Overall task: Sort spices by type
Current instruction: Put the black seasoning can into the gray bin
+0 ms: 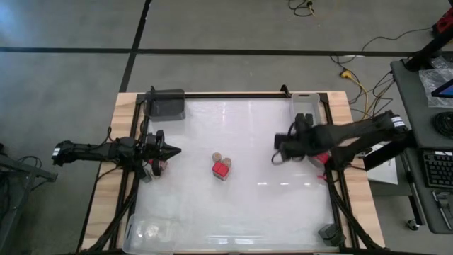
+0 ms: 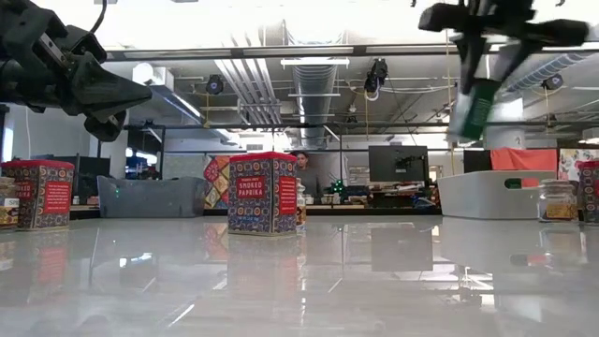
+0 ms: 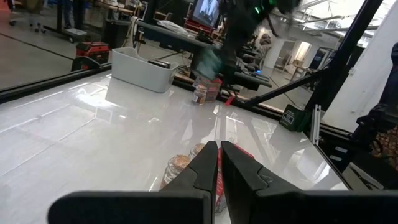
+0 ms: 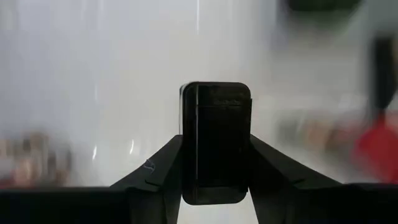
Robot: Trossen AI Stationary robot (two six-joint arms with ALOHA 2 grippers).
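Note:
A red blocky tin [image 1: 221, 170] stands mid-table with two tan-topped jars [image 1: 222, 156] just behind it; the low view shows this tin [image 2: 264, 192] upright on its base. My left gripper [image 1: 172, 150] [image 3: 219, 163] hovers shut at the table's left, pointing at them, with another red tin [image 1: 157, 167] beside it. My right gripper [image 1: 277, 153] [image 4: 216, 146] is above the table's right half, shut on a black blocky spice container [image 4: 216, 124]. More spices [image 1: 316, 157] sit under the right arm, partly hidden. My right gripper pinches the black container between its two fingers, one on each long side [image 4: 188, 155]. The fingers come from above, and the container [image 2: 477, 108] hangs below them, slightly tilted, lifted clear of the table.
A grey bin [image 1: 164, 104] sits at the far left corner, a pale bin [image 1: 306, 106] at the far right corner, a clear bin [image 1: 152, 230] at the near left corner. A red tin [image 2: 42, 192] and a jar [image 2: 559, 199] flank the low view. A person stands beyond the table.

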